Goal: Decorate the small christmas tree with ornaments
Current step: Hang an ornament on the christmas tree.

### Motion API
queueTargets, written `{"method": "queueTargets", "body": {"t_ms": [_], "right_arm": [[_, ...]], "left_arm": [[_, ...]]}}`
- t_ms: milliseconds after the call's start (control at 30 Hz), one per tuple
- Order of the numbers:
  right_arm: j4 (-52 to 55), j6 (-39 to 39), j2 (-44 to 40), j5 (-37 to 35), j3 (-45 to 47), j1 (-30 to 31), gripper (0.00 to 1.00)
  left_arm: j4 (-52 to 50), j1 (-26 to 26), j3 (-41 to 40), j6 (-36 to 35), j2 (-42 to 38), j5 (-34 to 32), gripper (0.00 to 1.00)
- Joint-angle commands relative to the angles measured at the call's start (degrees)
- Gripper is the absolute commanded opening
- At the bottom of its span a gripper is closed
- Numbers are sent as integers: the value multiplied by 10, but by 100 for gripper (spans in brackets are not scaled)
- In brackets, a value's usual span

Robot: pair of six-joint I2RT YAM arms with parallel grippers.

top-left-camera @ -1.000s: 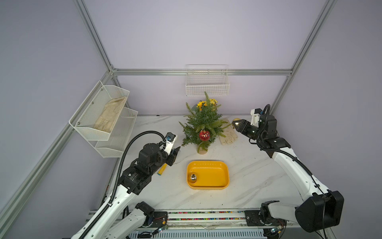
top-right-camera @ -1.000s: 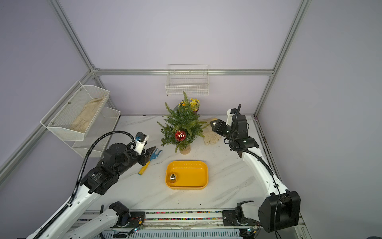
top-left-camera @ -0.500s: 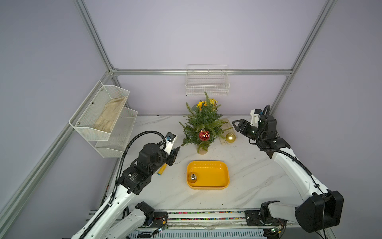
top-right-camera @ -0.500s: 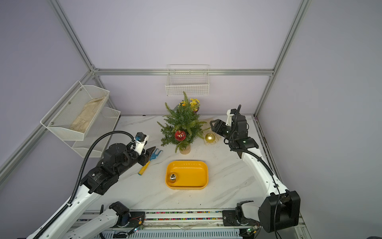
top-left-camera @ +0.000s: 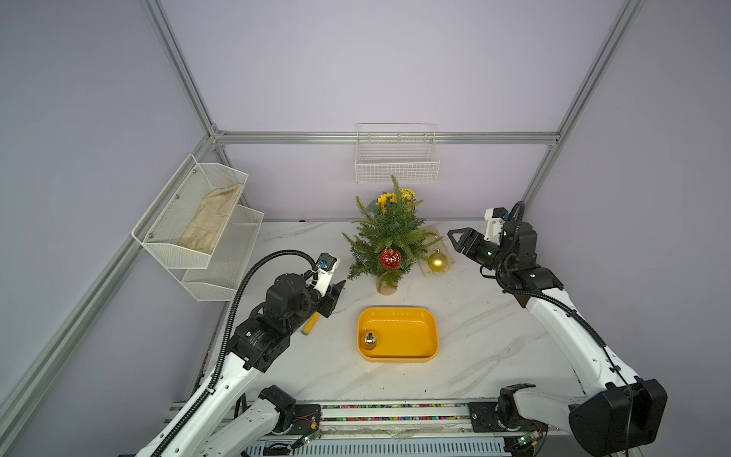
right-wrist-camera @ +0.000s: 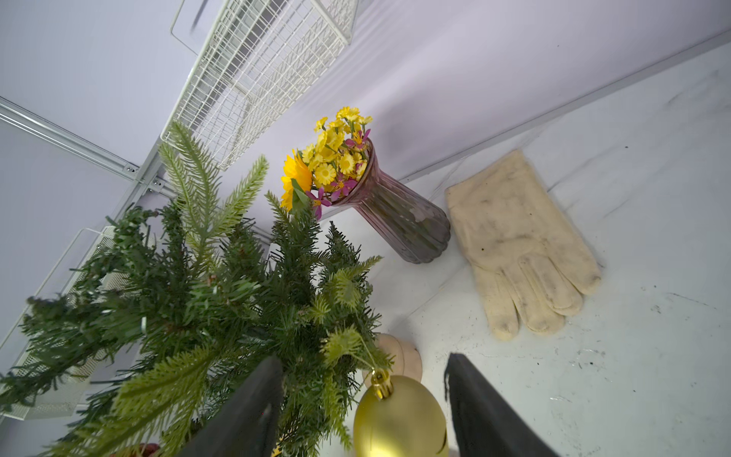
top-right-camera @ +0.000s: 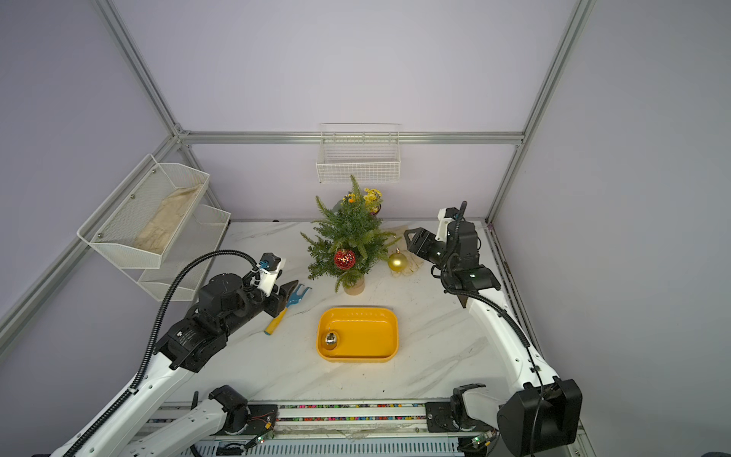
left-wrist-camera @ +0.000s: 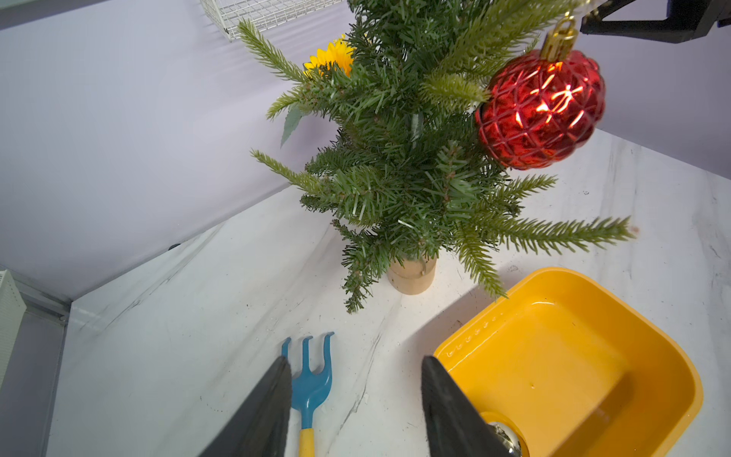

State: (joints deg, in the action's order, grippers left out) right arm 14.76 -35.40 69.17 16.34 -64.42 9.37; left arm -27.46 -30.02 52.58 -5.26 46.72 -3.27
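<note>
**Top views.**
- Small tree (top-left-camera: pixel 389 237), upright at the back middle of the table (top-left-camera: pixel 494 336).
- Red bauble (top-left-camera: pixel 391 258), hung low on the tree's front.
- Gold bauble (top-left-camera: pixel 437 261), now seen dangling from a branch tip on the tree's right side, above the glove (top-right-camera: pixel 413 264). A second ago it was not seen there, and the right gripper was pressed in at that spot.
- Right gripper (top-left-camera: pixel 455 242), since drawn back from the tree. Its jaws are spread wide and nothing is held.
- Left gripper (top-left-camera: pixel 338 291), unchanged: parked over the rake (top-right-camera: pixel 294 296), jaws half spread, nothing held.
- Silver bauble (top-left-camera: pixel 370 339), lying in a near corner of the yellow tray (top-left-camera: pixel 431 320).

**Left wrist view.**
- Left gripper (left-wrist-camera: pixel 354 360), confirmed empty, with a clear gap between the jaws.
- Red bauble (left-wrist-camera: pixel 540 109), shown hooked by its cap to a branch.
- Silver bauble (left-wrist-camera: pixel 502 435), glimpsed in the tray behind one jaw.

**Right wrist view.**
- Gold bauble (right-wrist-camera: pixel 399 419), shown with its cap loop caught on a branch tip. It hangs clear of the spread jaws of the right gripper (right-wrist-camera: pixel 362 358) and is not clamped.
- Vase of flowers (right-wrist-camera: pixel 395 213), standing behind the tree.

**Status.** The second ornament is judged released and hung, with two of three placed. The silver bauble is left to be fetched from the tray.
</note>
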Motion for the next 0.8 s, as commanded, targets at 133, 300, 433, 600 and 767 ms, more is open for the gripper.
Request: {"method": "queueTargets", "body": {"t_ms": [133,300,433,600,767], "right_arm": [[43,21,-44,-32,28,-2,68],[53,35,-60,-43,58,-5,68],[52,45,-65,-43,80,-11,68],[43,63,-64,-38,101,-18,68],[29,77,-57,-27,115,-23,68]], "left_arm": [[-7,-21,-8,48,20,14,51],[-49,-64,-5,105,37,-5,50],[-94,-123,-2,165,69,-22,50],[-162,-207,22,250,150,-62,50],[-255,-264,94,335,273,-86,53]]}}
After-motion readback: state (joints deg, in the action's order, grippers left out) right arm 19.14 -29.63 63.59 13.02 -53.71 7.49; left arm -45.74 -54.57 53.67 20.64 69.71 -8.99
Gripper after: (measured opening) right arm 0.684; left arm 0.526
